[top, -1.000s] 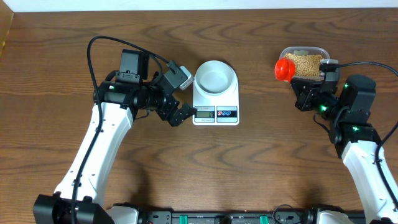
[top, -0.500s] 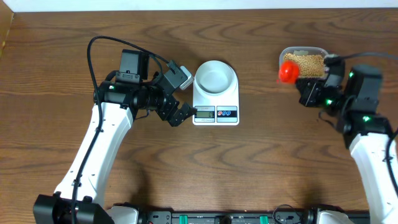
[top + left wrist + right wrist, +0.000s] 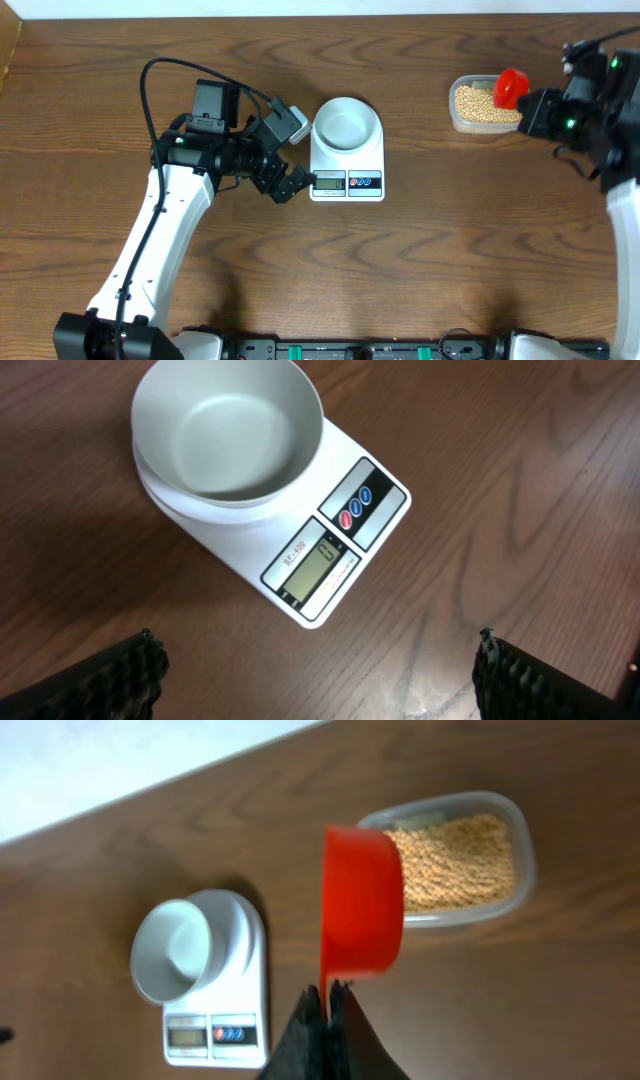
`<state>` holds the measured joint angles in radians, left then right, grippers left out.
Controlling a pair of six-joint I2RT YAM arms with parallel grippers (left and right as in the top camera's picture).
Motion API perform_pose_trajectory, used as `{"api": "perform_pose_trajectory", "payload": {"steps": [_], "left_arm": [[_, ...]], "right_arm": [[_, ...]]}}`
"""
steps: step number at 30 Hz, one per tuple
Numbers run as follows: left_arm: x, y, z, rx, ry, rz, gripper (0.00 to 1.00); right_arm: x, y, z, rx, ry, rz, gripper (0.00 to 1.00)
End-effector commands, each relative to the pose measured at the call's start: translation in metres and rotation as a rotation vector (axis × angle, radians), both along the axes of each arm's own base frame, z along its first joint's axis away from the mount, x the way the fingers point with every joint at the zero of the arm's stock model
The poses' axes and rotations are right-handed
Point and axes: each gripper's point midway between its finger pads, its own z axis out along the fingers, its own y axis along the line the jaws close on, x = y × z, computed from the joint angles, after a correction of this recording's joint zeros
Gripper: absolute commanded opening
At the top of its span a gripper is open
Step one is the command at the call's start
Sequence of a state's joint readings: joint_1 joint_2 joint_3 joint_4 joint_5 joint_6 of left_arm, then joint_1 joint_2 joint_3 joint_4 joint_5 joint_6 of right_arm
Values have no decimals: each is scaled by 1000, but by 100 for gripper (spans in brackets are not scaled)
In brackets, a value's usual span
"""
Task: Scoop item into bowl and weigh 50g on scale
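Wooden worktop (image 3: pixel 420 250), scale (image 3: pixel 347 182) lying front-to-back, display end toward robot, bowl (image 3: pixel 346 124) on top; left hand (image 3: pixel 318 643) wide beside it, right hand (image 3: pixel 325 998) clamping red scoop (image 3: pixel 362 900).

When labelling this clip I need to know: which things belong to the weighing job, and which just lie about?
Job:
beans
clear container holding them
red scoop in the shut right gripper
white bowl
scale under it

Lying about:
no stray item visible; only the wooden table
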<state>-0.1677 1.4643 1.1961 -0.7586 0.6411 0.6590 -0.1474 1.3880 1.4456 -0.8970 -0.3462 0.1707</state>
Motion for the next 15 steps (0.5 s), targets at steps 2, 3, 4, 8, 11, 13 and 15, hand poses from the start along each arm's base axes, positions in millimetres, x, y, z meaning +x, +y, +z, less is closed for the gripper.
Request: {"api": "perform_pose_trajectory", "payload": {"steps": [2,3,4,8,11,13,15], "left_arm": [[-2,0,-4,10,0,-11,100],[-2,0,-4,10,0,-11,100],[-2,0,-4,10,0,-11,100],[-2,0,-4,10,0,-11,100],[-2,0,-4,10,0,-11,100],[-2,0,-4,10,0,-11,100],[-2,0,-4,10,0,-11,100]], "right_arm": [[23,-23,1,-65,51,17,1],[28,-27,-1,-70,71,21,1],[32,-31,-3,-74,93,25,1],[47,-45,-19,-75,187,38,1],[57,-51,-35,-77,246,60,1],[63,-53,-47,-78,278,77,1],[66,-56,-60,-84,312,84,1]]}}
